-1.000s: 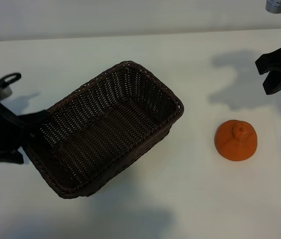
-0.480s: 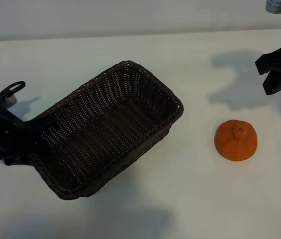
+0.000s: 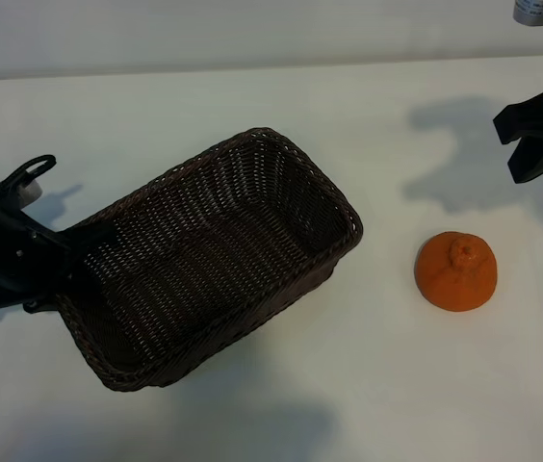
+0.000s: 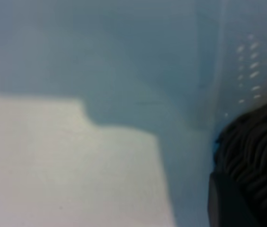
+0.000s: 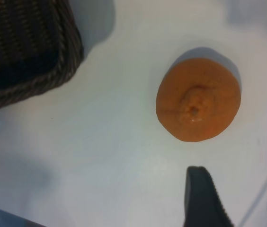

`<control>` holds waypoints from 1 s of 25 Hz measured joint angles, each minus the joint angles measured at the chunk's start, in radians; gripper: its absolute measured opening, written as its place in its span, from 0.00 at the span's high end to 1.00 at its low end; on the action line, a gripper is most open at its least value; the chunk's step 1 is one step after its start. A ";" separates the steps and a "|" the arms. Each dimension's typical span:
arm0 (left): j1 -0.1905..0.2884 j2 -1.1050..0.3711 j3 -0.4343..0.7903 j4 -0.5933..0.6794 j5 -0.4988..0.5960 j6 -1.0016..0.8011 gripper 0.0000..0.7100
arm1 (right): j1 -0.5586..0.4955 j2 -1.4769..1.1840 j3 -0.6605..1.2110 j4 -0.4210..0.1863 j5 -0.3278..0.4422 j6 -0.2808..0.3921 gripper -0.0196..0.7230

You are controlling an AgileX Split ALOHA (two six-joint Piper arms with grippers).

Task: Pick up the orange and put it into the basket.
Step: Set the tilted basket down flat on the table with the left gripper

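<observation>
The left gripper's [image 3: 55, 279] fingertips were hidden at the basket's [image 3: 281, 154] rim, so its grip could not be judged. The right gripper [image 3: 541, 144] was cut off by the exterior view's edge. The left wrist view was blurred, with only a dark woven patch made out.

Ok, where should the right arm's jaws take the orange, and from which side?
Probably from straight above, closing across the widest part of the orange, below the knob. It sits alone on the table, knob up, clear of the basket, leaving both flanks free.
</observation>
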 joint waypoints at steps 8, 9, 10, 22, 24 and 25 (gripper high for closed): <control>0.000 0.004 -0.167 0.020 0.196 0.003 0.70 | 0.000 0.000 0.000 0.000 0.000 0.000 0.49; 0.000 0.004 -0.190 0.021 0.216 0.004 0.70 | 0.000 0.000 0.000 0.000 0.000 -0.001 0.49; 0.000 0.004 -0.213 0.025 0.239 0.004 0.70 | 0.000 0.000 0.000 0.000 0.000 -0.001 0.49; 0.000 0.004 -0.368 0.037 0.374 0.028 0.70 | 0.000 0.000 0.000 0.000 0.001 -0.001 0.49; 0.000 0.004 -0.370 0.037 0.377 0.062 0.70 | 0.000 0.000 0.000 0.000 0.001 -0.001 0.49; 0.000 0.004 -0.370 0.036 0.379 0.081 0.70 | 0.000 0.000 0.000 0.000 0.001 -0.001 0.49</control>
